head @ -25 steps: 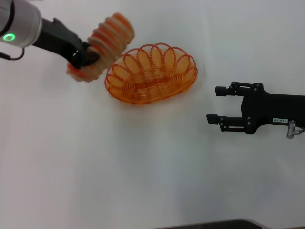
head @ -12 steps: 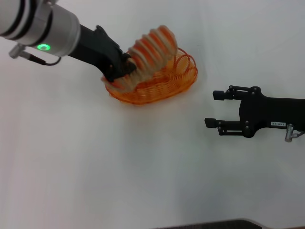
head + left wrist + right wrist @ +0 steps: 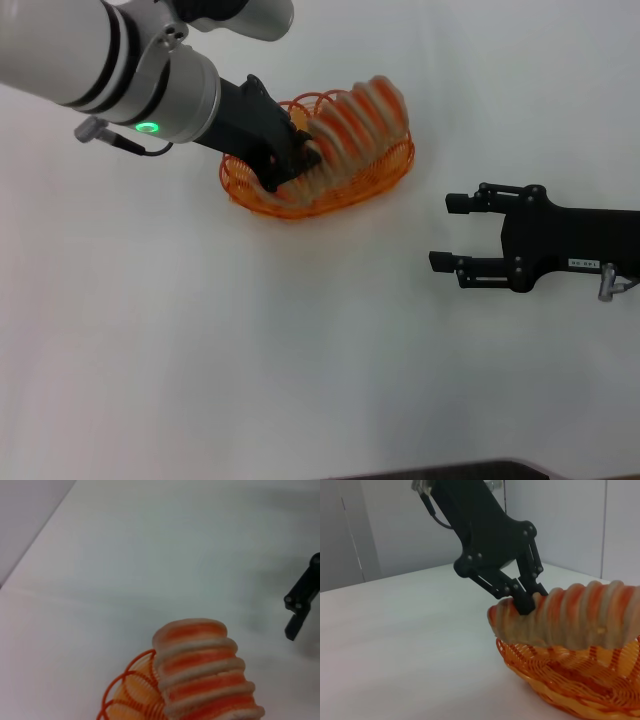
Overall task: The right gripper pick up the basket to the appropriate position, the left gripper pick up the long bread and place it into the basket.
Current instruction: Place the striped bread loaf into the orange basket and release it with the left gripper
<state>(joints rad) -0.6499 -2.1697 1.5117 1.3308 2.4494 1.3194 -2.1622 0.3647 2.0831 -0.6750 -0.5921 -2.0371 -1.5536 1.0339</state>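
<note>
We note a small white label (image 3: 583,263) on the right gripper (image 3: 448,232); its writing is too small to read. This gripper rests low over the white worktop (image 3: 250,340), well apart from the basket (image 3: 398,165) on its right side, with its jaws spread wide and holding nothing.

The basket stands on the worktop. The long bread (image 3: 355,125) lies lengthwise above the basket interior, tilted, with one end raised over the far rim. From the right wrist camera we see the loaf (image 3: 570,612) held just over the basket (image 3: 560,685); we cannot tell whether it touches the wire.

The left gripper (image 3: 298,160) has its jaws closed on the loaf's lower end, over the basket's left portion.
</note>
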